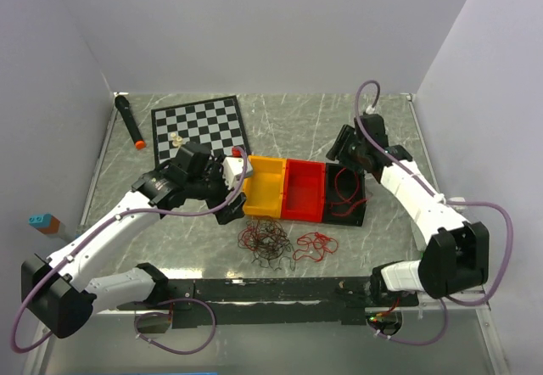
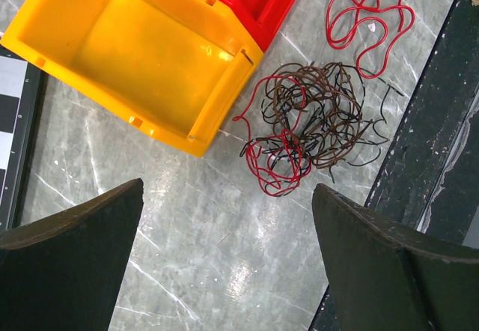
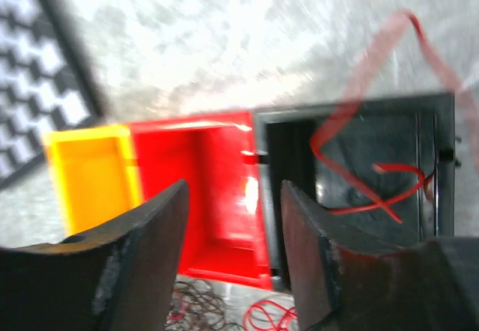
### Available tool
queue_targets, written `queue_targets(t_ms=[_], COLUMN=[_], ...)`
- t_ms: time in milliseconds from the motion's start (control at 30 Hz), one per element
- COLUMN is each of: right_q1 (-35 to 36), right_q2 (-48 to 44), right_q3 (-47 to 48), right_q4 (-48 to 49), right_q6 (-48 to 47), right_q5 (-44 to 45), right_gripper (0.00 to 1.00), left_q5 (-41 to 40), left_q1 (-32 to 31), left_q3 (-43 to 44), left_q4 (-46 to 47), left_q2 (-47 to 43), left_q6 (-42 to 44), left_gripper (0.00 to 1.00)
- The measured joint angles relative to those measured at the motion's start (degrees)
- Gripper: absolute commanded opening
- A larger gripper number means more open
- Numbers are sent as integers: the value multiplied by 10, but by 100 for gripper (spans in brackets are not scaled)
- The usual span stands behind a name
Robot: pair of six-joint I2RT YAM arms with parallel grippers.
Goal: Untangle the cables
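The grey marbled table carries a black-and-white chequered board, off to the left of the left gripper. Three open plastic bins stand in a row. The yellow bin sits just right of that gripper. The red bin is ahead and left of the right gripper, and the black bin is ahead and to its right, with a loose red wire curled partly inside. The cables, a knot of thin curly red and black wires, lie on the table to the right of the left gripper, near the yellow bin's corner. A separate red strand loops further right. Both grippers are released, fingers spread with nothing between them
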Motion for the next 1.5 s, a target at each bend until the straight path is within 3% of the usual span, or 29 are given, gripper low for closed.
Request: queue_targets(t_ms=[367, 500, 667, 1100, 1500], right_q1=[34, 47, 38, -105, -131], right_q2=[-129, -182, -208, -79, 91], right_q3=[10, -20, -61, -51, 29], right_q4=[-52, -83, -136, -127, -70], right_q6=[-25, -18, 14, 41, 55], right_q5=[24, 57, 116, 116, 128], right_gripper=[68, 78, 80, 80, 70], left_q5=[0, 0, 0, 0, -1], left_q1=[0, 0, 0, 0, 0], left_q3=[-1, -1, -1, -1, -3], left_q4=[0, -1, 0, -1, 0], left_q2=[7, 12, 13, 14, 14], left_q6=[1, 3, 6, 10, 14], left_gripper=[99, 99, 99, 99, 99])
